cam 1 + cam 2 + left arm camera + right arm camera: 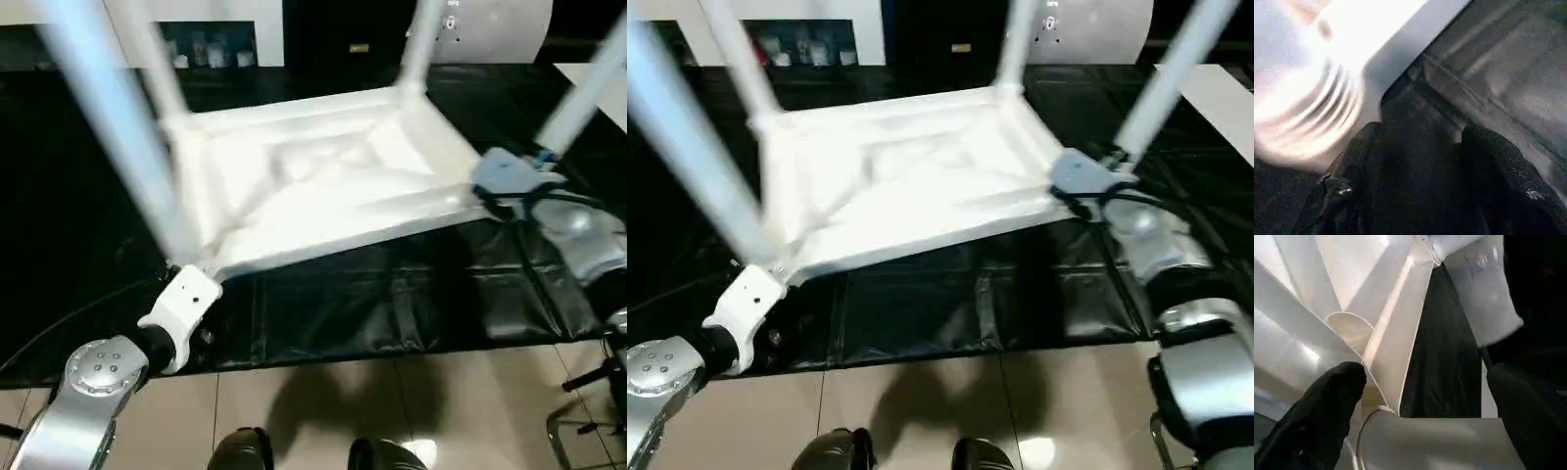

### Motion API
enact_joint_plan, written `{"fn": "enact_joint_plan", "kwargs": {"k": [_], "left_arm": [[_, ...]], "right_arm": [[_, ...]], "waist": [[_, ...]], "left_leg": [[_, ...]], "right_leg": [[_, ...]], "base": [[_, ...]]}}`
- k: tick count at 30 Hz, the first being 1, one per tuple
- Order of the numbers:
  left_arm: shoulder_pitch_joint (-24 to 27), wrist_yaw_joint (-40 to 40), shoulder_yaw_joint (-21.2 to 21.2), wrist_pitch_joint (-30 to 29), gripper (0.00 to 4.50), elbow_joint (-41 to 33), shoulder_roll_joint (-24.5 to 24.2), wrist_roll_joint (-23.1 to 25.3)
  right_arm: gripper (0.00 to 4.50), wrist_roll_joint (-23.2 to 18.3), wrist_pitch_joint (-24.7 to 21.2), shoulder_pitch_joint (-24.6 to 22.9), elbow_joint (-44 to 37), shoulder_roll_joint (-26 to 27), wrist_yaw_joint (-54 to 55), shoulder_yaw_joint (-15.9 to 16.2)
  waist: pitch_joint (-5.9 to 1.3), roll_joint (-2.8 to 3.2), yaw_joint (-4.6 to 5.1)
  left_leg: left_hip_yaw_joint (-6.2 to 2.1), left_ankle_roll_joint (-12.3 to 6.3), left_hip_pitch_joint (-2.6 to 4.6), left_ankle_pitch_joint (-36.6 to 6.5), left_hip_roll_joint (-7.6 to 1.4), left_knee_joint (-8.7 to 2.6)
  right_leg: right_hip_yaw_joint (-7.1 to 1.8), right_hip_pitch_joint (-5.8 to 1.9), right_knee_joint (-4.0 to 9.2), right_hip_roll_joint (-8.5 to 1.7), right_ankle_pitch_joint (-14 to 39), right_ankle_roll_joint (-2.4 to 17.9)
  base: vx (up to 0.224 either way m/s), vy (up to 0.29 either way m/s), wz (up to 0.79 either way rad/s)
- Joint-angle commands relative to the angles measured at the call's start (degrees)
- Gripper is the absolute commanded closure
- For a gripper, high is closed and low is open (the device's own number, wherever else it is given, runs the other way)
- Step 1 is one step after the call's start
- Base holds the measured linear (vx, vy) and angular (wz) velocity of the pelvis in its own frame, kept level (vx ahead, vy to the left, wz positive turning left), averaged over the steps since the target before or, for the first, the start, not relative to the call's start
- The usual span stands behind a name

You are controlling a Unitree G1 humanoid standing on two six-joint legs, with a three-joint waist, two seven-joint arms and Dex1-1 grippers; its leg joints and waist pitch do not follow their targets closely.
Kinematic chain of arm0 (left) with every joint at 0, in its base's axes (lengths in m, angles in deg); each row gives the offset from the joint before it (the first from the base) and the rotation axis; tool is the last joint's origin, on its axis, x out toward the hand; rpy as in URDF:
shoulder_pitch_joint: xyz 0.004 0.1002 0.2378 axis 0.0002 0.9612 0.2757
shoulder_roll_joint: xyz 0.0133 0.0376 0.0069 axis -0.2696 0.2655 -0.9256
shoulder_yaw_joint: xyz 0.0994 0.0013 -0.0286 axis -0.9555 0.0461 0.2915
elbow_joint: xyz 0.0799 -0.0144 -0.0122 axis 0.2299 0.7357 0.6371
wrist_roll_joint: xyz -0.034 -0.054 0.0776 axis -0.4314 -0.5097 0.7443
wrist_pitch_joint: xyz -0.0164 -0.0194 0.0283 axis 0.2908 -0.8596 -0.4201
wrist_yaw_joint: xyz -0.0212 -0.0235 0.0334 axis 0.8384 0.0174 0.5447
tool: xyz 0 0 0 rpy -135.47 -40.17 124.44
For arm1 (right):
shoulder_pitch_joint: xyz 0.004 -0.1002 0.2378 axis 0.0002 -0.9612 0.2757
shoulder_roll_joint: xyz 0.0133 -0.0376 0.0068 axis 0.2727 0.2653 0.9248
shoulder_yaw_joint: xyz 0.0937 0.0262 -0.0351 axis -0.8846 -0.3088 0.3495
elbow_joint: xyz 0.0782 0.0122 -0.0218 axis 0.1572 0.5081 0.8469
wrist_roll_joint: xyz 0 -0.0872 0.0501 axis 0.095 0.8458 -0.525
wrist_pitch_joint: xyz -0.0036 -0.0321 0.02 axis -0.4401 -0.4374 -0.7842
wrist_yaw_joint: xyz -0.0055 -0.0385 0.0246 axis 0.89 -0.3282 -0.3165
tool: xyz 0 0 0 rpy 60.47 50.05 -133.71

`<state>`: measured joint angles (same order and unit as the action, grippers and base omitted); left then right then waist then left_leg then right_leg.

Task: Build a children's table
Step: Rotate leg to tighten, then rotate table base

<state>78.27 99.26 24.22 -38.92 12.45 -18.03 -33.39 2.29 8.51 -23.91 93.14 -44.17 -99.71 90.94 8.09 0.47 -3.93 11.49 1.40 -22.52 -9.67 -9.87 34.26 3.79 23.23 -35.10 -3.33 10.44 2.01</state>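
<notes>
Table: the small white plastic children's table (313,186) lies upside down on the black-covered work table (392,304), ribbed underside up, with four long white tube legs rising from its round corner sockets.
Nearest leg: the leg at my left corner (113,127) leans up past my head camera; the one at my right corner (1171,78) rises just above my right wrist.
My left gripper (1415,161): about half open, fingers pointing in at the near left corner socket, holding nothing that I can see.
My right gripper (1420,396): spread wide at the near right corner, one finger (1327,406) against the white plastic beside the leg's base, nothing clamped.
Handling: I judge it light and hollow, stiff enough to lift by a corner, but smooth and probably slippery; the long legs would give it leverage to swing.
Where to hold: low on a leg by its socket, or the rim between corners.
Surface: glossy black sheeting, creased.
Room: pale tiled floor below the edge, dark shelving behind.
</notes>
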Motion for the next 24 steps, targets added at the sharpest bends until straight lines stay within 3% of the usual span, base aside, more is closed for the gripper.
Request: {"fn": "enact_joint_plan", "kwargs": {"k": [1,2,4,6,7,9,10,11,14,16,17,19,22,23,24], "left_arm": [[0.93,-1.39,1.9,0.95,1.44,0.28,1.56,-0.86],[2.57,-1.98,3.33,2.11,1.44,-0.03,3.04,-2.11],[4.36,-2.47,5.0,3.96,1.44,-0.12,4.09,-3.27],[5.06,-2.96,6.04,5.36,1.44,0.1,4.56,-3.97],[5.73,-3.88,7.67,7.41,1.44,0.63,5.17,-4.6],[6.08,-4.04,9.18,9.58,1.44,1.13,5.07,-4.98],[6.23,-3.16,11.81,12.58,1.44,2.01,5.01,-6.56],[6.23,-3.16,11.81,12.58,1.44,2.01,5.01,-6.56],[5.91,3.34,14.72,17.12,1.44,3.82,2.06,-9.9],[3.27,6.21,16.89,18.21,1.44,6.34,1.0,-13.42],[3.27,6.21,16.89,18.21,1.44,6.34,1.0,-13.42],[2.0,7.49,16.83,18.83,1.21,7.46,0.22,-13.9],[-1.21,10.35,16.2,19.17,0.92,9.61,-0.77,-15.45],[-3.93,12.47,15.66,18.68,0.92,11.16,-0.86,-17.35],[-5.71,13.79,15.38,18.25,0.87,12.16,-0.78,-18.72]], "right_arm": [[0.0,-4.21,0.75,0.13,0.83,-0.51,-1.06,-4.22],[0.0,-9.64,1.52,-1.11,-0.33,1.51,-5.47,-8.09],[0.0,-16.01,0.22,-2.93,-2.65,3.98,-10.41,-12.21],[0.0,-19.14,-0.81,-3.92,-4.09,5.22,-12.74,-14.1],[0.0,-22.77,-2.02,-5.72,-7.08,6.57,-16.02,-15.73],[0.0,-25.03,-3.2,-8.05,-10.87,7.4,-18.07,-15.88],[0.0,-28.33,-5.36,-12.32,-17.77,8.5,-20.99,-15.27],[0.0,-28.33,-5.36,-12.32,-17.77,8.5,-20.99,-15.27],[0.0,-33.23,-10.88,-21.11,-31.09,10.79,-25.57,-13.79],[0.0,-34.14,-14.41,-25.3,-36.14,11.97,-27.72,-12.56],[0.0,-34.14,-14.41,-25.3,-36.14,11.97,-27.72,-12.56],[0.0,-34.2,-15.23,-26.26,-36.92,12.51,-27.53,-12.16],[0.0,-34.14,-17.29,-27.39,-37.99,13.53,-26.78,-11.43],[0.0,-34.15,-19.82,-28.37,-39.6,13.89,-26.54,-10.53],[0.0,-34.21,-21.65,-29.08,-40.9,14.03,-26.44,-9.91]], "waist": [[-4.78,0.06,0.54],[-4.77,-0.04,0.77],[-4.68,-0.3,1.33],[-4.7,-0.18,1.69],[-4.6,-0.15,1.79],[-4.65,-0.08,1.78],[-4.2,-0.19,1.52],[-4.4,-0.07,1.41],[-4.26,-0.32,1.27],[-4.1,0.15,0.97],[-4.1,0.15,0.97],[-4.05,0.16,0.88],[-4.07,0.23,0.57],[-3.95,0.17,0.58],[-4.04,0.17,0.36]], "left_leg": [[-1.55,-2.62,1.36,-13.39,-2.99,-3.22],[-1.63,-3.17,1.07,-13.24,-2.96,-3.24],[-1.78,-4.75,0.78,-13.4,-3.1,-3.32],[-1.89,-5.45,0.84,-12.95,-3.31,-3.38],[-1.82,-5.95,0.89,-12.92,-3.3,-3.36],[-1.86,-6.02,0.88,-12.78,-3.37,-3.35],[-1.79,-6.16,0.97,-13.41,-3.12,-3.48],[-1.9,-5.87,1.11,-13.64,-3.45,-3.65],[-2.05,-5.41,1.36,-14.24,-3.57,-4.09],[-2.08,-4.26,1.79,-15.82,-3.59,-4.39],[-2.08,-4.26,1.79,-15.82,-3.59,-4.39],[-2.27,-2.15,1.81,-17.07,-3.8,-4.77],[-2.11,-1.28,2.09,-17.32,-3.64,-4.7],[-2.13,-1.2,1.97,-17.05,-3.54,-4.81],[-2.04,-0.81,2.32,-17.46,-3.59,-4.81]], "right_leg": [[-3.22,-2.51,4.22,-4.37,10.88,12.36],[-3.16,-2.69,4.14,-4.4,10.67,12.47],[-3.03,-2.86,4.21,-4.43,10.79,12.45],[-2.92,-2.72,4.28,-4.43,10.8,12.97],[-2.94,-2.64,4.43,-4.45,11.08,13.42],[-2.89,-2.64,4.43,-4.44,11.55,13.54],[-2.96,-2.53,4.97,-4.35,14.08,12.06],[-2.99,-2.49,4.87,-4.45,14.55,11.68],[-3.01,-2.14,5.2,-4.39,16.49,10.69],[-3.21,-1.68,5.35,-4.43,19.02,9.99],[-3.21,-1.68,5.35,-4.43,19.02,9.99],[-3.29,-1.61,5.07,-4.63,19.35,10.25],[-3.61,-1.45,5.18,-4.98,20.13,9.88],[-3.62,-1.53,5.26,-4.88,20.14,9.64],[-3.72,-1.28,5.22,-4.81,19.45,9.68]], "base": [[0.0,0.0,0.0],[0.0,0.0,0.0],[0.0,0.0,0.0],[0.0,0.0,0.0],[0.0,0.0,0.0],[0.0,0.0,0.0],[0.0,0.0,0.0],[0.0,0.0,0.0],[0.0,0.0,0.0],[0.0,0.0,0.0],[0.0,0.0,0.0],[0.0,0.0,0.0],[0.0,0.0,0.0],[0.0,0.0,0.0],[0.0,0.0,0.0]]}}
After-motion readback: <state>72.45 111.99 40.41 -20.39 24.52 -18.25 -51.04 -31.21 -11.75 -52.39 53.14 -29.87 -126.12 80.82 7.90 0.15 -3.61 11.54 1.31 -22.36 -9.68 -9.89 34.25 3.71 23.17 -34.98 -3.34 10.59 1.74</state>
